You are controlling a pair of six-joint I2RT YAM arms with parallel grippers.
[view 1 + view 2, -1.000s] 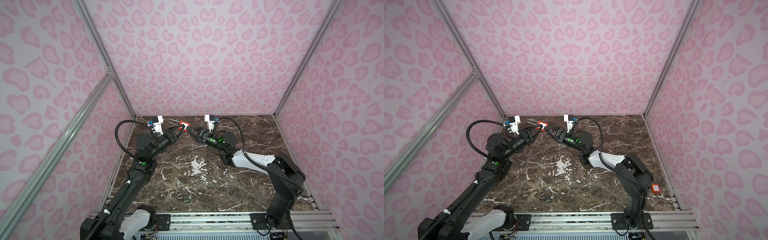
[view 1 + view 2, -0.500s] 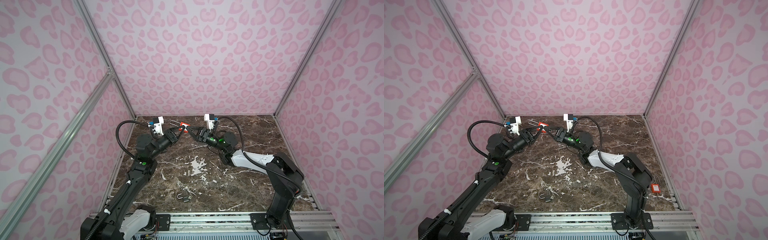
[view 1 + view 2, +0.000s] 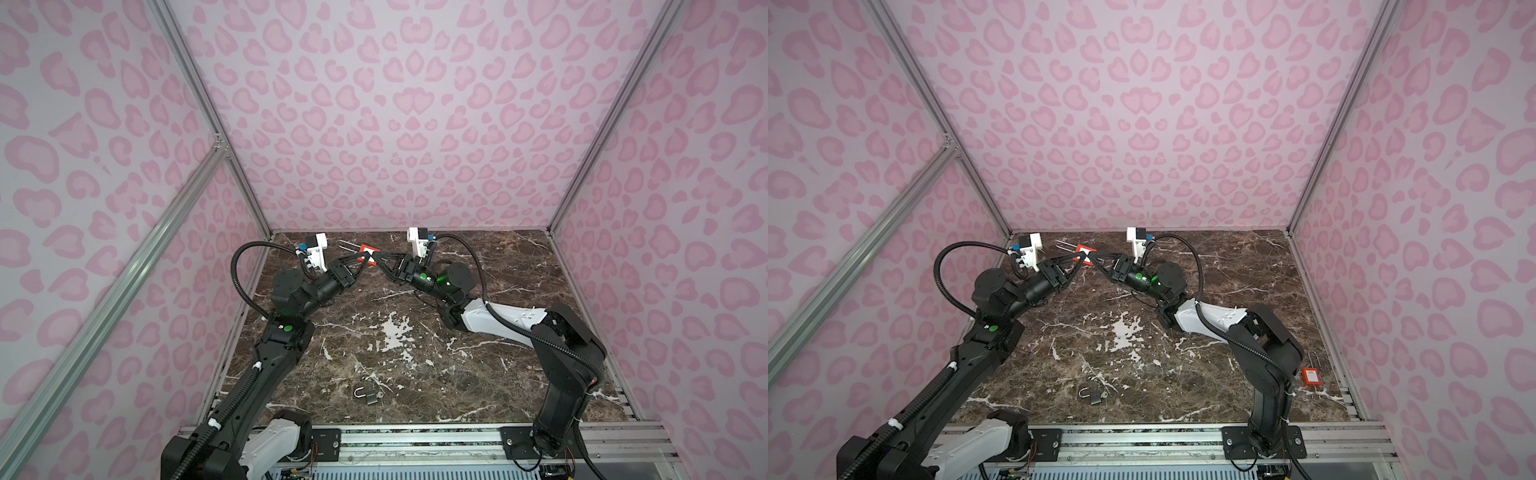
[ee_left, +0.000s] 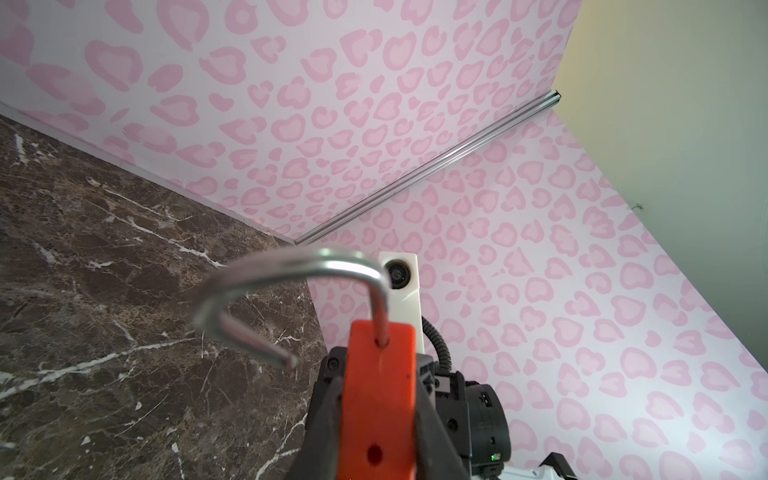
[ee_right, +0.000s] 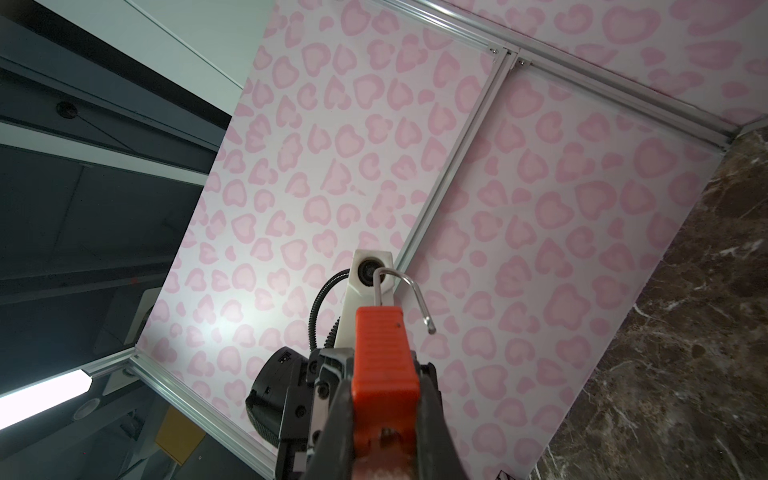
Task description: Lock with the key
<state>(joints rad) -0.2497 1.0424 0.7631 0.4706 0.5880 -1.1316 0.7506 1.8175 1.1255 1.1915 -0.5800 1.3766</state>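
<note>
An orange padlock [image 3: 369, 257] [image 3: 1084, 255] hangs in the air over the back of the table. Its steel shackle [image 4: 291, 270] [image 5: 411, 286] is swung open, with one leg free. My left gripper [image 3: 364, 260] [image 4: 378, 415] is shut on the lock body [image 4: 380, 374] from the left. My right gripper [image 3: 377, 263] [image 5: 386, 444] meets it from the right and has closed at the keyhole end of the body [image 5: 384, 353]. A small grey stub there looks like the key [image 5: 388, 432]; most of it is hidden between the fingers.
A small silver padlock [image 3: 368, 395] [image 3: 1094, 395] lies near the front of the brown marble table [image 3: 415, 353]. Another orange padlock [image 3: 1310, 376] lies by the right edge behind the right arm. The back wall and left corner post stand well clear of both grippers.
My right gripper has moved a little left onto the end of the orange padlock and its fingers have closed from wide open. The left gripper and lock have held still.
</note>
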